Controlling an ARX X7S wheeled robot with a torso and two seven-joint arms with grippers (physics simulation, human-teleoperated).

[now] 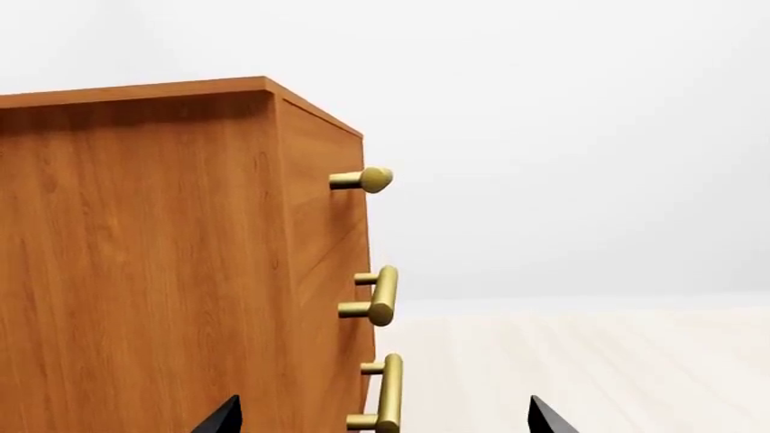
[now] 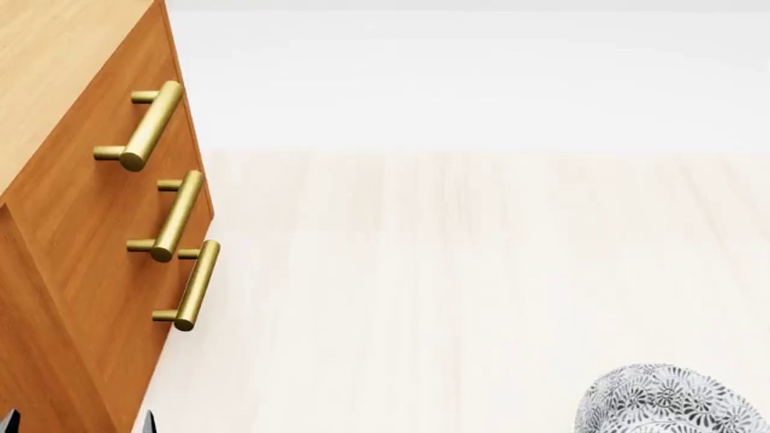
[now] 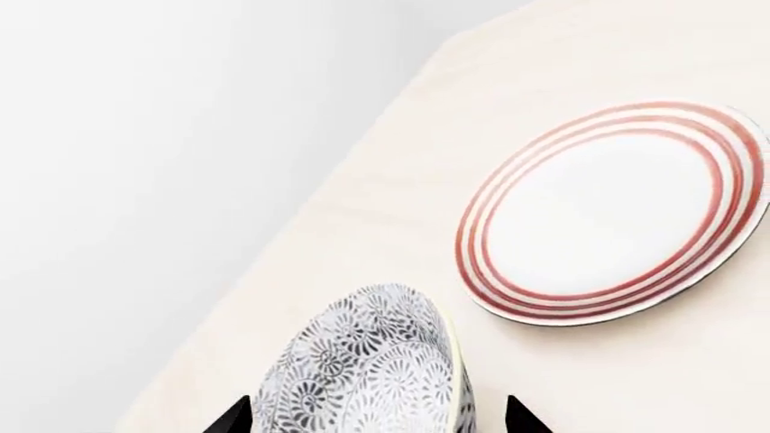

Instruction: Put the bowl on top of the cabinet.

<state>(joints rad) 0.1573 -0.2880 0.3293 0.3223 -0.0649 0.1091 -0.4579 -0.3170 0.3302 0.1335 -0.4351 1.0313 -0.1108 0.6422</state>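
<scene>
The bowl [image 3: 367, 361], white with a dense grey-black floral pattern, fills the near part of the right wrist view. My right gripper [image 3: 374, 419] is open. Its black fingertips [image 3: 231, 417] stand on either side of the bowl, with a small gap showing on the right. In the head view the bowl [image 2: 668, 401] lies at the bottom right, and the right gripper is out of view there. The orange-brown cabinet [image 2: 85, 207], with its lighter top [image 2: 49, 54], stands at the left. My left gripper [image 1: 385, 422] is open and empty, close beside the cabinet [image 1: 144, 262] near its front corner.
Three brass bar handles [image 2: 178, 215] stick out from the cabinet front towards the pale wood surface [image 2: 481, 271]. A flat white plate with red rings [image 3: 614, 212] lies just beyond the bowl. The surface ends in an edge [image 3: 361, 153] near the bowl.
</scene>
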